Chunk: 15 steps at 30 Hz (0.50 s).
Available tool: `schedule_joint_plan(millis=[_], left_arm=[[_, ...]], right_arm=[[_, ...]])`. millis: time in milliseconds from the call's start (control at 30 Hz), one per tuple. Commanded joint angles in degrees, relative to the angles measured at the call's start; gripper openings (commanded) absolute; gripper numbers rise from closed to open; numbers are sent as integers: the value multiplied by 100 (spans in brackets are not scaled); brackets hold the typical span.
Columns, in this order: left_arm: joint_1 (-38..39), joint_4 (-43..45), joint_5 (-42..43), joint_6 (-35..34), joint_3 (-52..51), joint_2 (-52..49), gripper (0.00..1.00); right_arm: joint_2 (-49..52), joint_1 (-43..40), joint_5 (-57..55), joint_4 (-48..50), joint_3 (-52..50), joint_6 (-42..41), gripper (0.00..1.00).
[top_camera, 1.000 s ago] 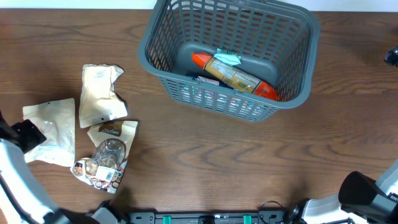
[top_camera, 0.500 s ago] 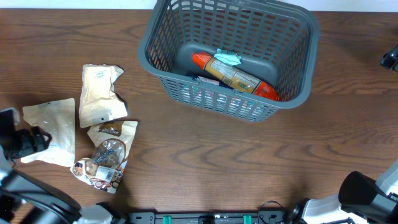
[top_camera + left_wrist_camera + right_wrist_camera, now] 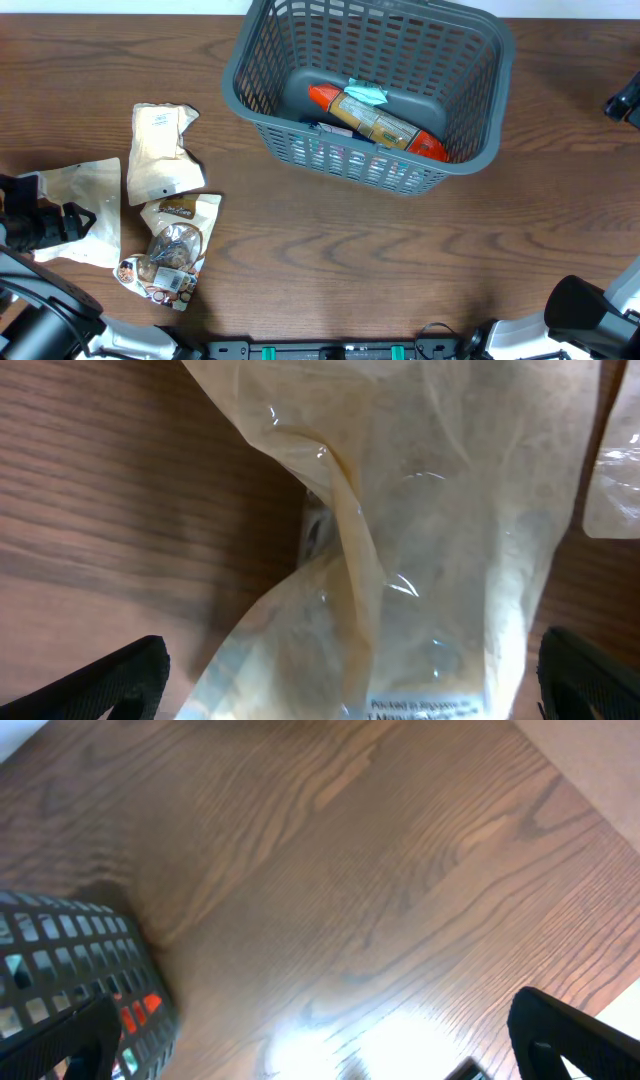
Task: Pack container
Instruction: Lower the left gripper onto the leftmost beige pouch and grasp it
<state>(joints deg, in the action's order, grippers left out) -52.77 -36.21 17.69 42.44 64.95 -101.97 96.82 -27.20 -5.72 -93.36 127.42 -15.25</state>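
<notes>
Brown wood-grain desk [image 3: 330,260] carries the container [image 3: 470,150] far-centre, one orange-ended packet [image 3: 378,122] inside, three pouches [image 3: 160,150] unpacked; left tool [image 3: 350,685] gapes empty over the leftmost pouch [image 3: 95,210], right tool [image 3: 320,1035] likewise wide, empty.

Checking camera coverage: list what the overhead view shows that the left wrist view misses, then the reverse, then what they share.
Overhead only: the container with an orange-capped packet inside, and a windowed snack pouch. Left wrist only: small print at the pouch's lower edge. Both: the leftmost cream pouch, the open left gripper aimed at it, and the wooden table.
</notes>
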Motion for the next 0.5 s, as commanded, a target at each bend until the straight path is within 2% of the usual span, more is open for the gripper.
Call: schedule_joint_plan(millis=[0,467], left_arm=[[-13,76,70,105,17,-190,100],[284,297,70,107,17,-566,93]], right_arm=[[-11,-9,199,-37,-31,98,99],[-11,-9,323,-59,-31,98,99]])
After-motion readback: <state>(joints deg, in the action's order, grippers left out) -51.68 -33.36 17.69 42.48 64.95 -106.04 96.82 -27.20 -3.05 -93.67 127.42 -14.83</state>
